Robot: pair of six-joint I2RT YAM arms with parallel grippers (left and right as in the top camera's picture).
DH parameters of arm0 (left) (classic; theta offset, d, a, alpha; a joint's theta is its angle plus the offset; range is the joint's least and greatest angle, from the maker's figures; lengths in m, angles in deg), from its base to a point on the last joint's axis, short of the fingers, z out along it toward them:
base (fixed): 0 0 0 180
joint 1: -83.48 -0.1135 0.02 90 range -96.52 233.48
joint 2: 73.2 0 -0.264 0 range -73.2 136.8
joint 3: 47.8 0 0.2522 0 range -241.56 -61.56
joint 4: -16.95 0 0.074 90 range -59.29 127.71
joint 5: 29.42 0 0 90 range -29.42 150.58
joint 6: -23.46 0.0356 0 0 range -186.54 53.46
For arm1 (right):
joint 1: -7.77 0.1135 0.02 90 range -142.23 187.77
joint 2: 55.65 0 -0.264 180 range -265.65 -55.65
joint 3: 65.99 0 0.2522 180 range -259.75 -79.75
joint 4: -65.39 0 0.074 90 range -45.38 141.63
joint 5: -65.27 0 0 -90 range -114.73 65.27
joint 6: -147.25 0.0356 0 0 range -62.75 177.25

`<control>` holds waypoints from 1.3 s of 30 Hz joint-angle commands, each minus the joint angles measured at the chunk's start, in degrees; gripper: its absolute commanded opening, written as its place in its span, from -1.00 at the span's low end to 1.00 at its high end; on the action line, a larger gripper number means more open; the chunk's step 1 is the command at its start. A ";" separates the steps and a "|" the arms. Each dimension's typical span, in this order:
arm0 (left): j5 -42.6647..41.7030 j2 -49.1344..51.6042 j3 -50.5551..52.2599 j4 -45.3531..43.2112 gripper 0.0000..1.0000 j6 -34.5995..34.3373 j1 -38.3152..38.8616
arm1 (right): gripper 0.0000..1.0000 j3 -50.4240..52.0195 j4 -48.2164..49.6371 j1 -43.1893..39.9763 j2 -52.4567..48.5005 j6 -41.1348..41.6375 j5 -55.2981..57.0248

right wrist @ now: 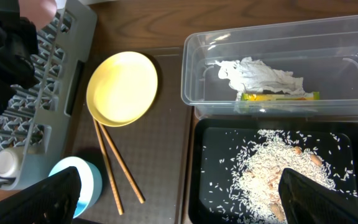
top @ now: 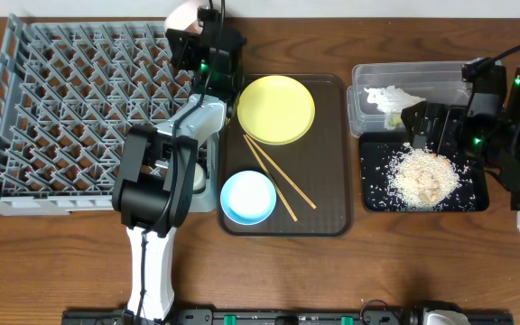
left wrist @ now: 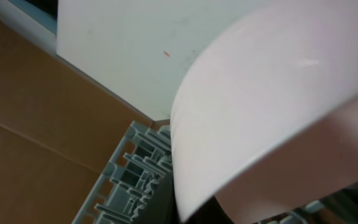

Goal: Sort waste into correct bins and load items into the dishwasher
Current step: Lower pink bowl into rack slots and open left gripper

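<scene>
My left gripper is shut on the white bowl, holding it tilted over the far right corner of the grey dish rack. The bowl fills the left wrist view; the fingers are mostly hidden there. A small white cup stands in the rack's near right corner. The yellow plate, wooden chopsticks and light blue bowl lie on the brown serving tray. My right gripper is open and empty above the black tray holding rice crumbs. The clear tub holds the napkin and wrapper.
The left arm's body lies across the rack's right edge and the serving tray's left side. The right arm stands at the table's right edge. A bare strip of wooden table runs along the front.
</scene>
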 commanded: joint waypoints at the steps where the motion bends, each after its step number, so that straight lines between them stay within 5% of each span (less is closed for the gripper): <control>1: -0.72 0.68 0.17 0.85 -0.85 -0.72 -0.20 | 0.99 0.04 -0.09 -0.20 -0.26 0.48 0.17; 12: -0.68 0.66 0.17 -14.71 -0.85 3.02 -1.14 | 0.98 0.04 -0.09 -0.20 -0.26 0.50 0.15; 22: -0.70 0.68 0.17 -15.98 -0.85 0.39 -3.58 | 0.98 0.04 -0.09 -0.20 -0.26 0.48 0.17; 39: -0.68 0.68 0.17 1.55 -0.85 -12.59 -4.28 | 0.99 0.04 -0.09 -0.22 -0.26 0.48 0.17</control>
